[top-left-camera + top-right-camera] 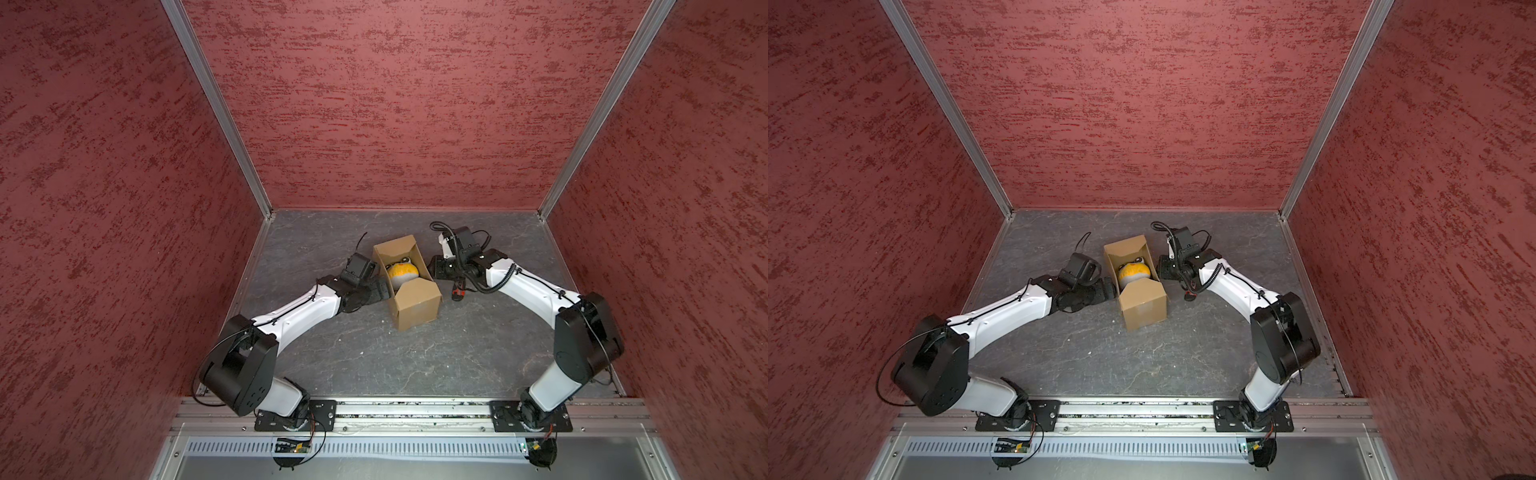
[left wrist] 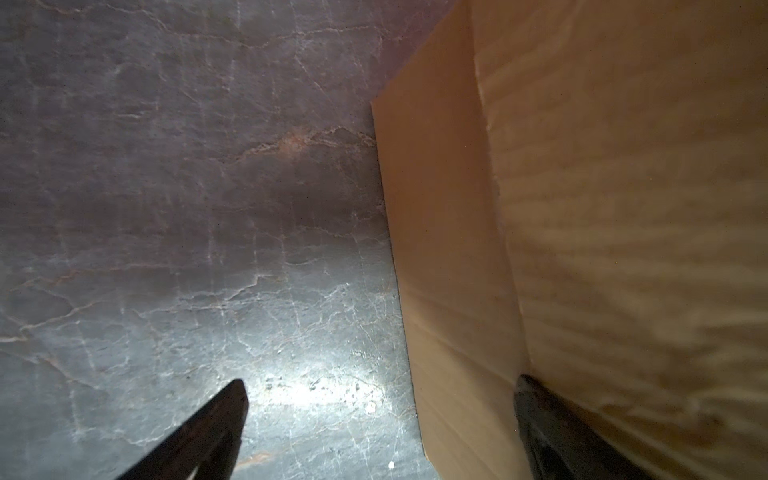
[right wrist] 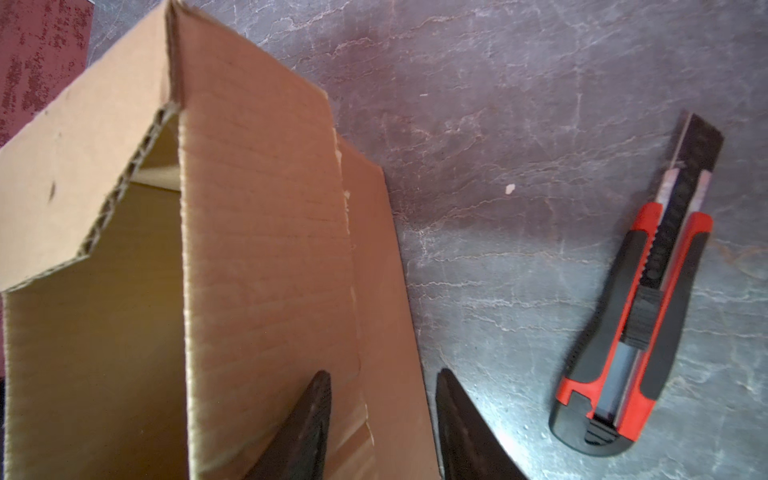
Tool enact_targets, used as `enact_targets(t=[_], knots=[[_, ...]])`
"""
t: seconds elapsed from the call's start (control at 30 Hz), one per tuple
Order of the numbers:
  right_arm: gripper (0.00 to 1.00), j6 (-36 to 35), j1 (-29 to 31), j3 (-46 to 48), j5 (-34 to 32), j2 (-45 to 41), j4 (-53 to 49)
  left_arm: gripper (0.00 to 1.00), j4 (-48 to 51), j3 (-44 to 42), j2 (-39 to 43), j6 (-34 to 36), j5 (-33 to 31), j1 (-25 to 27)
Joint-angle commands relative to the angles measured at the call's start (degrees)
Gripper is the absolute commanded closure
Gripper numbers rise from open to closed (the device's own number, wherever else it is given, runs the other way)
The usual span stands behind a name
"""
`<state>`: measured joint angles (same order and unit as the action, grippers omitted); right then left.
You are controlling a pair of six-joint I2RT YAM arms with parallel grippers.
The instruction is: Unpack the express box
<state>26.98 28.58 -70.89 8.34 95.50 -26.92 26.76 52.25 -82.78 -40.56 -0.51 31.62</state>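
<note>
The box [image 1: 417,309] is plain brown cardboard, no print. The plush [image 1: 402,271] is orange-yellow with some white. The knife [image 3: 640,316] is red and black. The desk [image 1: 374,361] is dark grey with pale marble veins, and the walls [image 1: 395,104] are mottled dark red.

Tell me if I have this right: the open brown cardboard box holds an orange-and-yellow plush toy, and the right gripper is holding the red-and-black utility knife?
Not quite. The red-and-black utility knife is not held; it lies on the grey marbled table beside the right gripper, as the right wrist view shows. The open brown cardboard box does hold the orange-and-yellow plush toy.
</note>
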Motion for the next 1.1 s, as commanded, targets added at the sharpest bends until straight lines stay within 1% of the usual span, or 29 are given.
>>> enact_targets(t=[0.0,0.2,0.27,0.43,0.6,0.87,0.97,1.07], knots=[[0.54,-0.2,1.8,-2.1,-0.6,-1.0,-0.3,0.00,-4.2,-0.2,3.7,-1.1,2.9,1.6],[0.49,0.1,0.5,-2.2,-6.0,-4.7,-3.0,0.00,-1.6,-2.6,8.7,-1.7,0.6,1.0],[0.48,0.1,0.0,-2.2,-8.0,-6.2,-4.2,0.00,-1.1,-3.0,10.2,-1.4,0.5,-0.2],[0.45,0.1,-0.4,-2.3,-9.8,-9.6,-6.8,0.00,0.3,-2.5,12.0,2.0,0.5,-4.7],[0.44,1.0,-0.4,-0.2,-9.9,-12.8,-8.1,0.00,0.1,-1.6,11.9,4.9,1.4,-9.5],[0.44,2.6,-0.3,1.9,-9.5,-16.8,-8.0,0.00,-0.9,-0.7,11.1,6.9,2.7,-14.1],[0.44,3.0,-0.3,1.4,-9.6,-18.2,-8.8,0.00,-1.6,0.2,9.9,7.6,3.2,-15.8],[0.44,3.5,-0.2,1.0,-10.5,-20.1,-10.9,0.00,-3.6,2.0,7.5,8.6,5.0,-18.2]])
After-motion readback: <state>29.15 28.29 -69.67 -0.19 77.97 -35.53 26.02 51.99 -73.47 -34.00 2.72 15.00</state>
